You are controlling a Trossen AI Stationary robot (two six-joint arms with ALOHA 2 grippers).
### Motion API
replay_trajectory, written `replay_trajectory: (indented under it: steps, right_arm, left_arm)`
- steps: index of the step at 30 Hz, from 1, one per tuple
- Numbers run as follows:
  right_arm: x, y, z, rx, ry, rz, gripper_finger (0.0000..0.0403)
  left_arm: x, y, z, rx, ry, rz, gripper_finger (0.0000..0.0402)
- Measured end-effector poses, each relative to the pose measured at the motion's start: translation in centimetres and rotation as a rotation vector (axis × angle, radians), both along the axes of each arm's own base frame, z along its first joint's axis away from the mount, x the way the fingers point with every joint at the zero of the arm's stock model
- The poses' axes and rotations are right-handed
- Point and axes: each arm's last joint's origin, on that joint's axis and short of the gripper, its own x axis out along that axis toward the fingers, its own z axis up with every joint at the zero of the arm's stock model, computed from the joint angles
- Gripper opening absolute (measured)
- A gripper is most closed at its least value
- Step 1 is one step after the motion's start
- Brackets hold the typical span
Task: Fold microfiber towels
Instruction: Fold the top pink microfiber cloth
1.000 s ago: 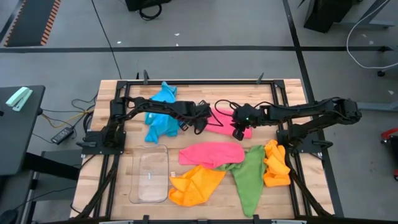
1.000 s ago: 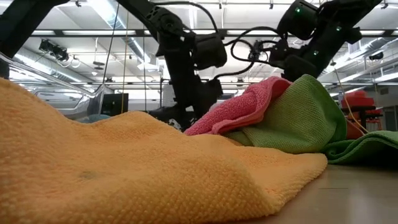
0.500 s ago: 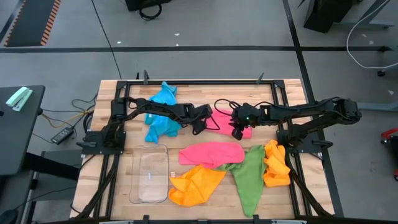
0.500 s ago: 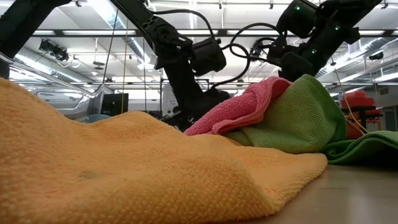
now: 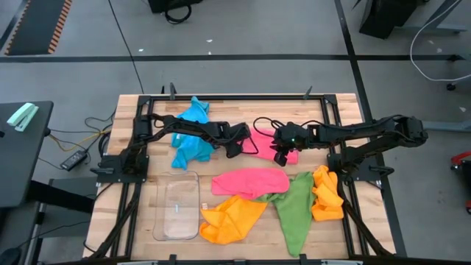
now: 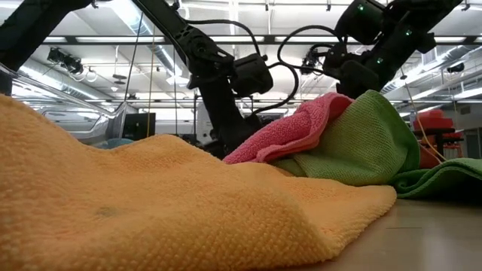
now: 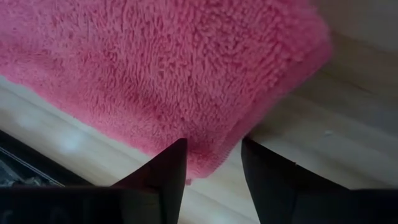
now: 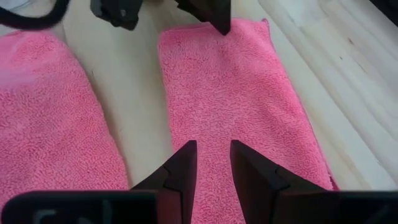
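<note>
Two grippers were on one pink towel point(image 5: 274, 142) at the far middle of the table point(image 5: 221, 103); you had both arms meeting over it. Left gripper point(image 7: 211, 163) sat low at that towel's corner edge, fingers parted, with the pink hem between the tips but not clamped. Right gripper point(image 8: 211, 165) hovered over the same towel's narrow folded strip, fingers point(image 8: 185, 163) parted a little with nothing between them, and cloth lay directly beneath and ahead of it. In the right wrist view the left arm's fingertip showed at the far end of that strip.

Other towels relative to the grippers: a second pink towel point(image 5: 250, 181) lay just nearer the front than both grippers, not touched. Blue towel point(image 5: 191, 136) lay behind the left gripper along its arm. Orange towel point(image 5: 229, 218) and green towel point(image 5: 294, 210) were well toward the front, a second orange towel point(image 5: 327, 193) beside the right arm's base. Clear tray point(image 5: 179, 207) was front-left, apart from both.

Step, as I judge it: the far pink towel looked partly folded into a strip, and you were setting up to pinch its end for the next fold. Next move calls for closing the left fingers on the hem, lifting it, and carrying it over toward the right gripper's end while the right one pins or clears. Watch that the hem doesn't slip out.
</note>
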Motion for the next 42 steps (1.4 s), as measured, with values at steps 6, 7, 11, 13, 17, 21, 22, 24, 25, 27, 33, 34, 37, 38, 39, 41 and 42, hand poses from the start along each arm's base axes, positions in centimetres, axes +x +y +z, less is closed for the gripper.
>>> replay_trajectory:
  steps: [6, 7, 11, 13, 17, 21, 22, 24, 25, 27, 33, 34, 37, 38, 39, 41, 42]
  right_arm:
    - [0.1, 0.2, 0.0, 0.0, -0.004, 0.007, 0.0106]
    - [0.1, 0.3, 0.0, 0.0, -0.004, 0.012, 0.0106]
    - [0.1, 0.7, 0.0, 0.004, -0.006, 0.028, 0.0106]
    - [0.2, 1.0, 0.0, 0.009, -0.008, 0.034, 0.0106]
    - [0.2, 1.4, 0.0, 0.0, -0.008, 0.036, 0.0106]
    - [0.2, 1.4, 0.0, -0.004, -0.008, 0.032, 0.0106]
    - [0.2, 1.4, 0.0, -0.004, -0.007, 0.032, 0.0106]
    - [0.2, 1.4, 0.0, -0.005, -0.008, 0.033, 0.0106]
    - [0.2, 1.4, 0.0, -0.007, -0.009, 0.035, 0.0106]
    - [0.1, 1.4, -0.4, -0.013, -0.004, 0.041, 0.0106]
    - [-0.5, 1.4, -2.0, -0.019, -0.03, 0.043, 0.0106]
    - [-0.6, 1.4, -2.3, -0.023, -0.044, 0.046, 0.0106]
    - [-0.9, 1.5, -3.2, -0.03, -0.089, 0.048, 0.0106]
    - [-1.0, 1.5, -3.5, -0.031, -0.103, 0.048, 0.0106]
    - [-1.1, 1.5, -3.7, -0.032, -0.111, 0.048, 0.0106]
    - [-1.4, 1.5, -4.1, -0.032, -0.113, 0.047, 0.0106]
    - [-1.5, 1.5, -4.2, -0.03, -0.11, 0.046, 0.0106]
  left_arm:
    - [0.2, 0.3, -0.4, -0.009, -0.003, -0.014, 0.0156]
    - [0.1, 0.4, -0.7, -0.018, 0.0, -0.011, 0.0147]
    - [-0.1, 0.3, -1.3, -0.034, 0.037, -0.004, 0.0088]
    - [-0.3, 0.2, -1.4, -0.068, 0.046, 0.004, 0.0044]
    - [-0.4, -0.1, -1.5, -0.107, 0.039, 0.037, 0.0013]
    - [-0.7, -0.4, -1.0, -0.13, 0.057, 0.059, 0.0007]
    - [-0.9, -0.5, -0.8, -0.143, 0.063, 0.069, 0.0007]
    - [-1.2, -0.6, -0.2, -0.161, 0.063, 0.087, 0.0008]
    - [-1.4, -0.7, 0.2, -0.172, 0.061, 0.091, 0.0008]
    - [-2.0, -0.9, 0.9, -0.193, 0.082, 0.098, 0.0006]
    - [-2.9, -1.2, 2.9, -0.229, 0.088, 0.113, 0.0006]
    - [-3.1, -1.2, 2.9, -0.23, 0.105, 0.12, 0.0005]
    - [-3.2, -1.5, 2.8, -0.234, 0.112, 0.143, 0.0005]
    - [-3.2, -1.6, 2.9, -0.235, 0.114, 0.152, 0.0006]
    - [-3.3, -1.8, 2.9, -0.236, 0.118, 0.154, 0.0006]
    - [-3.3, -2.0, 2.9, -0.236, 0.128, 0.148, 0.0007]
    - [-3.2, -2.1, 2.9, -0.234, 0.127, 0.145, 0.0006]
